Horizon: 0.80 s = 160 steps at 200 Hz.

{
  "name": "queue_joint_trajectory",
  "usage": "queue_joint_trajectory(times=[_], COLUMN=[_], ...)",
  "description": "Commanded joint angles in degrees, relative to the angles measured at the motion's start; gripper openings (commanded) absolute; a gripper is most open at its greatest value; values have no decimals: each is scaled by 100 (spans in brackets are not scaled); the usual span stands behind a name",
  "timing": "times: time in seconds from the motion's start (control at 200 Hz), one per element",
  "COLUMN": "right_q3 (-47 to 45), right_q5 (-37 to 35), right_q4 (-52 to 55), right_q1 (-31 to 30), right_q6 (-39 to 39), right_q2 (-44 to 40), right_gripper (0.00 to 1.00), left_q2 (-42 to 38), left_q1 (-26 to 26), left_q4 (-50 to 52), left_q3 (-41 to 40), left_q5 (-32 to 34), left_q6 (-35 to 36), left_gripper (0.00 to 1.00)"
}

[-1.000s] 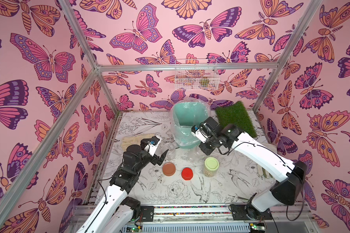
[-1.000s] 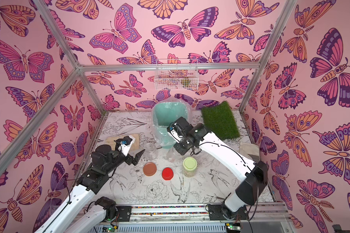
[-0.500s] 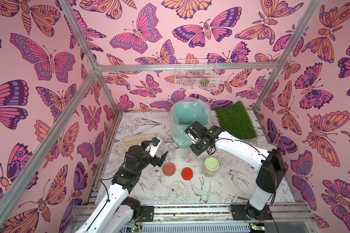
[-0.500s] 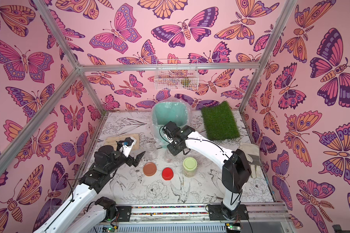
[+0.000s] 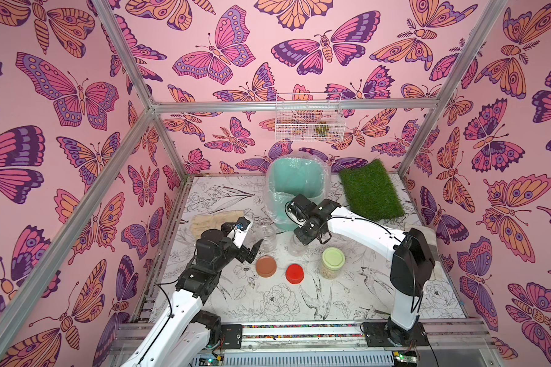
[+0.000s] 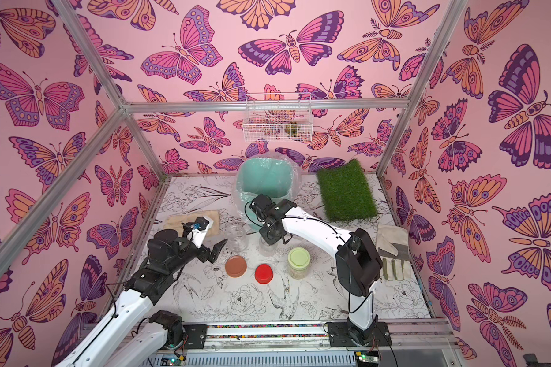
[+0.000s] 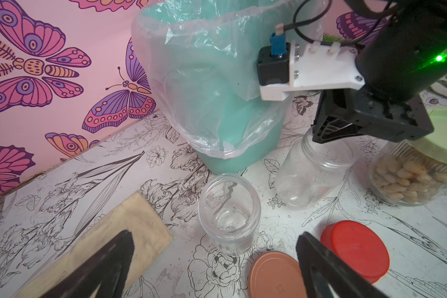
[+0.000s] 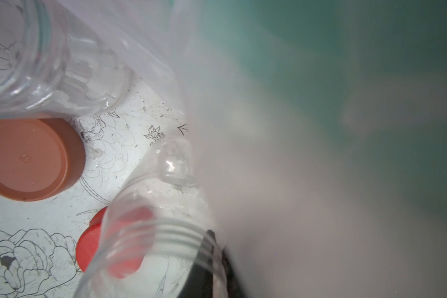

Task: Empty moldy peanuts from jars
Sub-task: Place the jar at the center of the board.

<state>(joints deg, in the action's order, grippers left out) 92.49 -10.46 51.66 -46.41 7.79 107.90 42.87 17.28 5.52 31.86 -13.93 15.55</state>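
Butterfly walls (image 5: 61,95); floral tabletop (image 5: 347,302); capped jar (image 5: 332,270), grass mat (image 5: 371,190).

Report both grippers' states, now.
Left gripper: open, holding nothing.
Right gripper: closed on the rim of the tilted empty jar.

Pink butterfly-patterned walls (image 5: 77,95), mint-green bin (image 5: 295,173), brown lid (image 5: 266,266), red lid (image 5: 295,273), pale-green lid (image 5: 333,258)
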Motion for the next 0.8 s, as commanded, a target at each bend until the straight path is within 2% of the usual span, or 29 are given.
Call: queue_joint_trajectory(times=[0.0, 0.09, 0.33, 0.471, 0.666, 0.796], right_q3=[237, 248, 75, -186, -767, -1039], right_q5=[-145, -51, 291, 538, 749, 791], right_q4=[23, 55, -62, -322, -714, -600], right_q1=[-36, -44, -60, -55, -59, -56], right_q6=[123, 116, 208, 329, 480, 522], right_q2=[110, 106, -184, -645, -1519, -2076], right_gripper=[25, 35, 42, 50, 76, 93], left_q2=[-27, -25, -26, -25, -38, -64], left_q1=[-38, -45, -49, -49, -49, -49], left_q4=[-143, -148, -148, -138, -128, -130], left_q3=[-92, -84, -66, -22, 31, 56], left_q5=[-127, -142, -186, -239, -374, -569], left_q6=[27, 27, 5, -8, 18, 53], left_gripper=[100, 100, 100, 100, 100, 100])
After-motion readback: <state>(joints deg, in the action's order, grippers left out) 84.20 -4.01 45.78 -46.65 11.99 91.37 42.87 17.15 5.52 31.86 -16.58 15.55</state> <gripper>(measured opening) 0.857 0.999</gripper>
